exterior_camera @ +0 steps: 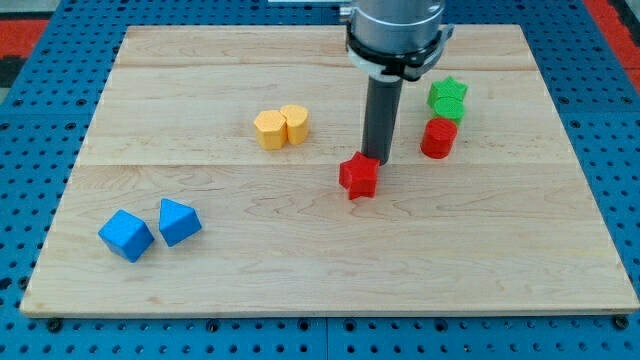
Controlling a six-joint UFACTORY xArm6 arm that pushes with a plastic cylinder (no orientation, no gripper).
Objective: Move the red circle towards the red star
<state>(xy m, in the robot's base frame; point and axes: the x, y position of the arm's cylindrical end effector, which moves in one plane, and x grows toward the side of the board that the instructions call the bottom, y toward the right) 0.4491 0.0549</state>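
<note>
The red circle [438, 138], a short red cylinder, stands at the view's right of centre, just below the green blocks. The red star [359, 177] lies near the middle of the board, to the lower left of the red circle. My tip [376, 159] is at the end of the dark rod, touching or almost touching the red star's upper right side. The tip is to the left of the red circle, with a gap between them.
A green star [448, 91] and a green circle [447, 110] sit just above the red circle. A yellow hexagon [270, 129] and a yellow heart [294, 123] touch at the upper middle. Two blue blocks [126, 235] [179, 221] lie at the lower left. The wooden board [320, 280] rests on a blue pegboard.
</note>
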